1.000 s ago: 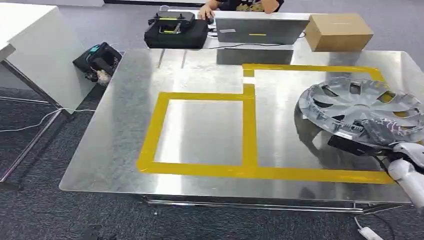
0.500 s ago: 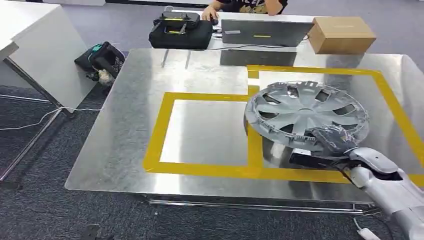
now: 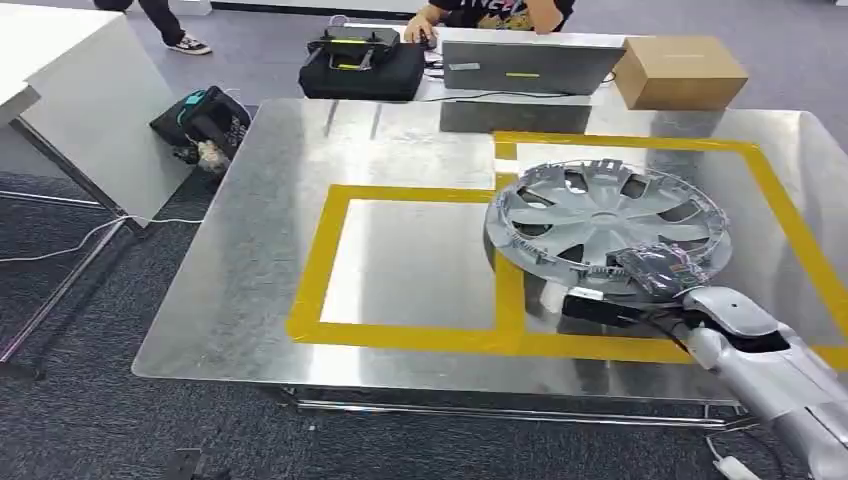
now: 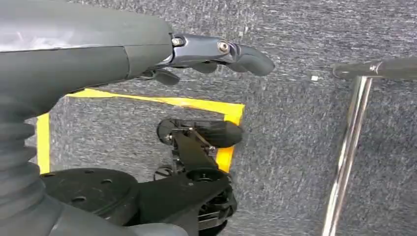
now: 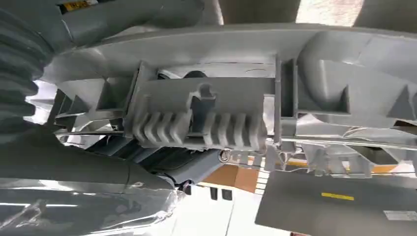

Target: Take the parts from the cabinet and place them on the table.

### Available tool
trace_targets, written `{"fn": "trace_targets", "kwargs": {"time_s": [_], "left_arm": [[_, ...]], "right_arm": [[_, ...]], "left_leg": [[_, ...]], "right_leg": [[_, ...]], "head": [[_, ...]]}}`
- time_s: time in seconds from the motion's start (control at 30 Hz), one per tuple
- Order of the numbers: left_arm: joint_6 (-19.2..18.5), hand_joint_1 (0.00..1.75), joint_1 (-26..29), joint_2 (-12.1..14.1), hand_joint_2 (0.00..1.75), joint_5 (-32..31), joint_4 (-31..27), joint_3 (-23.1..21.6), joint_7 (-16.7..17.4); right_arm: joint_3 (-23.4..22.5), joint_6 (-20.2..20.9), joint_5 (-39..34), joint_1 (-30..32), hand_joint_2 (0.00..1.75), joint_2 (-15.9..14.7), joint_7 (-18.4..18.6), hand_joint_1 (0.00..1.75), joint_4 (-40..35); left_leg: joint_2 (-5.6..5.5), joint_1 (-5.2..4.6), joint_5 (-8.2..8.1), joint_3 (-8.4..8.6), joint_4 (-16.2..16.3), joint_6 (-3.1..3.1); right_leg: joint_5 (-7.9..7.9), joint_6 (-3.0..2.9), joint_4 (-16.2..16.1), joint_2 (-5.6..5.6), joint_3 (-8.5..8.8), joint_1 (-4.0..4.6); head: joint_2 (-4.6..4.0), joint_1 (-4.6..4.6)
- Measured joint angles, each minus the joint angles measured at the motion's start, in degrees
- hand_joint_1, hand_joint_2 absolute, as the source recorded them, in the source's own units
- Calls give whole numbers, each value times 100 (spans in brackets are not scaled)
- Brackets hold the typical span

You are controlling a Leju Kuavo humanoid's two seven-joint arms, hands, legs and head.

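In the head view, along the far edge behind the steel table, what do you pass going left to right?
Black bag on the floor → black case → grey laptop → cardboard box.

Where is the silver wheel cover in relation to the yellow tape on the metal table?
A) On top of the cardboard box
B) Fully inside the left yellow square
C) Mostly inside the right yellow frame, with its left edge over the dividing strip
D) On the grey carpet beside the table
C: the wheel cover, gripped at its near rim by the right hand, sits mostly within the right frame, overlapping the yellow tape divider.
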Motion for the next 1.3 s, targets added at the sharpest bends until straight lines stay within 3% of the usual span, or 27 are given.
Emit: {"fn": "trace_targets", "kwargs": {"time_s": [0.17, 0.77, 1.3], "left_arm": [[28, 0, 2, -2, 175, 17, 0, 0, -13], [50, 0, 20, 0, 175, 26, 0, 0, -15], [50, 0, 32, 0, 175, 52, 0, 4, -15]], "right_arm": [[46, -157, 144, -44, 175, 53, 435, 175, 98], [-44, -39, 111, -61, 175, 236, 426, 175, 315], [-190, 61, 149, -118, 175, 420, 717, 175, 498]], "left_leg": [[-3, 0, 1, 0, 0, 1], [-3, 0, 5, 3, 0, 6], [-3, -1, 11, 4, 0, 15]], "right_leg": [[0, 0, 0, -5, 3, 0], [4, 2, 0, -4, 4, 0], [9, 7, 0, -6, 9, 0]], "head": [[0, 0], [0, 0], [0, -2]]}}
